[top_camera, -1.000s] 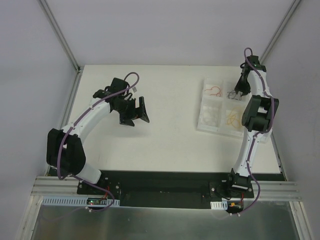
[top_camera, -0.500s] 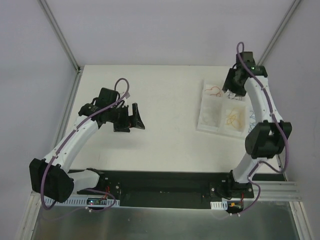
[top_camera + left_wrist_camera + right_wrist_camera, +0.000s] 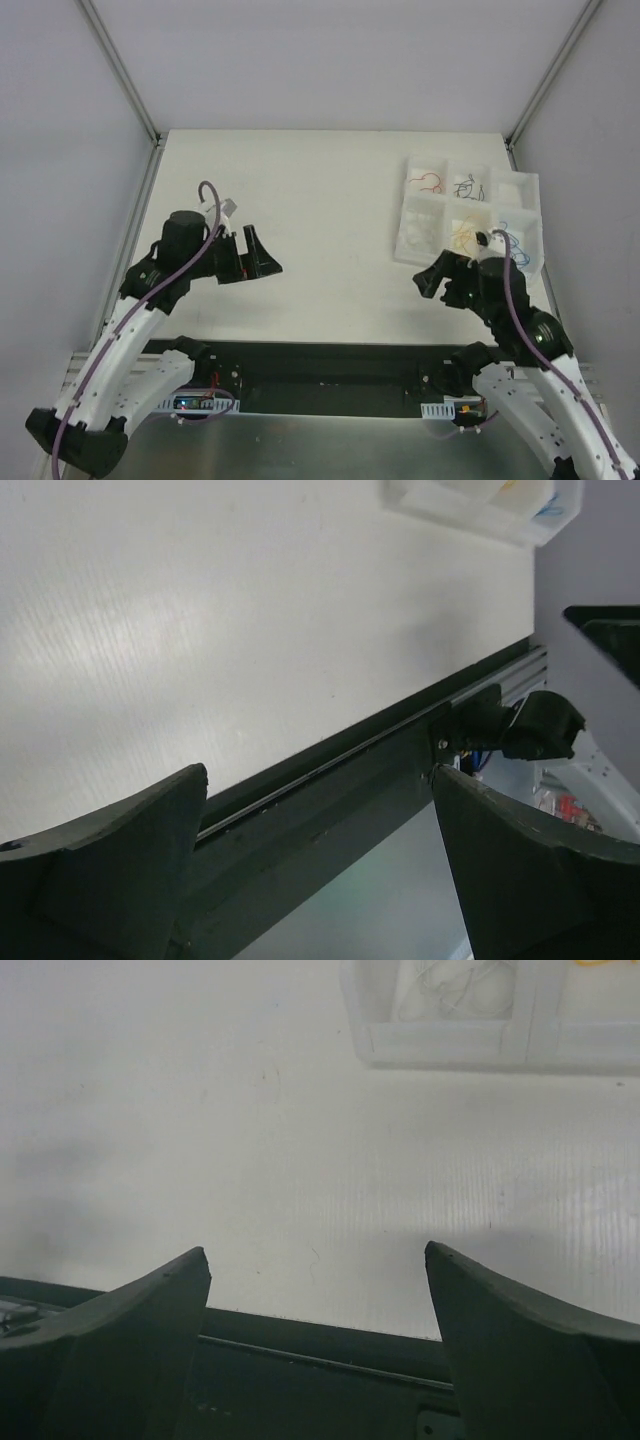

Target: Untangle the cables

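- The cables lie apart, one colour to each compartment of the white tray at the far right corner of the counter: red cable, dark cable, yellow-orange cable, blue cable.
- The right jaws, nearly closed over the dark cable's compartment a second ago, now stand wide apart and empty just in front of the tray; that drop looks done.
- The left jaws, apart and empty, have also drawn back toward the near edge, so the sorting seems finished.
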### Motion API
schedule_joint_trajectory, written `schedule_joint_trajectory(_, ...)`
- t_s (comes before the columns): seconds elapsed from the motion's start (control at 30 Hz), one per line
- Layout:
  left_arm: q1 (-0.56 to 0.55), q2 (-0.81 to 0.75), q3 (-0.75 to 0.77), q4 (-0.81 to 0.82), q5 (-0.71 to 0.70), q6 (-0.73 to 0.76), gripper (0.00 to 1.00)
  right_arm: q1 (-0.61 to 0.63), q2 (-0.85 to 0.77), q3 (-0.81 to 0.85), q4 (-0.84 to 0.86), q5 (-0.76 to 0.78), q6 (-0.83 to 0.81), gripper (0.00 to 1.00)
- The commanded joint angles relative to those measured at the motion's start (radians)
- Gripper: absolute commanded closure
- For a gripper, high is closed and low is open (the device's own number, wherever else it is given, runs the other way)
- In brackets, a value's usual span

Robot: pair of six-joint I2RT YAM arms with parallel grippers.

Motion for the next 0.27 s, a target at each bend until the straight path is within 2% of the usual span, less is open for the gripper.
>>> schedule_joint_trajectory(0.0, -0.008, -0.155, 0.066, 0.065, -0.083, -0.022, 0.05, -0.002, -0.218, -0.122, -0.025, 0.049, 0.22, 0.08)
schedule_joint_trajectory(0.13, -0.008, -0.241, 0.071, 0.065, -0.136, -0.019, 0.04, -0.002, -0.33, -0.148, 0.004, 0.04, 0.341, 0.0)
schedule_joint_trajectory(0.17, -0.008, -0.27, 0.066, 0.079, -0.153, -0.022, 0.04, -0.002, -0.352, -0.145, 0.024, 0.052, 0.354, 0.04)
schedule_joint_trajectory(0.23, -0.008, -0.339, 0.045, 0.113, -0.188, -0.024, 0.04, -0.002, -0.383, -0.115, 0.038, 0.08, 0.354, 0.04)
